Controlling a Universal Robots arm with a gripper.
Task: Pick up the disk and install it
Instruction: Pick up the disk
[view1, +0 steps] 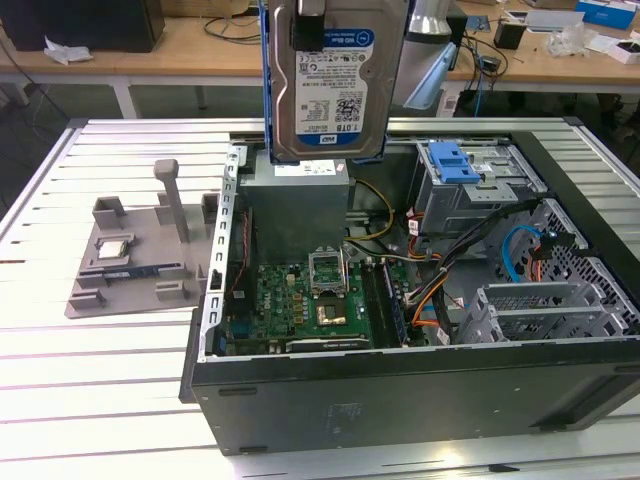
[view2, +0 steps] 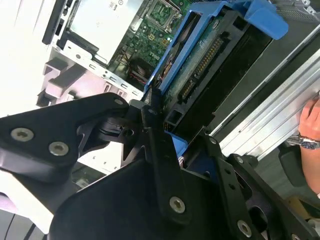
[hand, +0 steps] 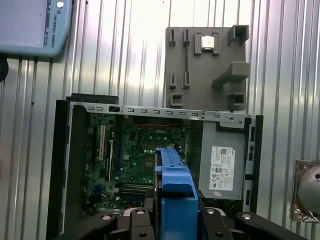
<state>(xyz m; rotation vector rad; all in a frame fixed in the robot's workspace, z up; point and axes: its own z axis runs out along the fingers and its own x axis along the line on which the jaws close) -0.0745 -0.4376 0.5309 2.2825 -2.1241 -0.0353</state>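
The disk (view1: 325, 90), a silver hard drive with a white and blue label and blue side rails, hangs upright high above the open computer case (view1: 400, 390). My gripper (view1: 312, 22) is shut on its upper end. In the second wrist view the black fingers (view2: 155, 145) clamp the blue rail of the disk (view2: 200, 55), whose connector edge shows. In the first wrist view the blue-railed disk (hand: 175, 192) sticks out from the gripper (hand: 175, 222) over the motherboard (hand: 140, 150).
A drive cage with a blue bracket (view1: 455, 160) sits at the case's far right corner. The power supply (view1: 300, 210) lies below the disk. A grey fixture (view1: 130, 250) with a processor chip (view1: 112, 247) lies on the exterior view's left. A person's hand (view2: 312, 125) rests nearby.
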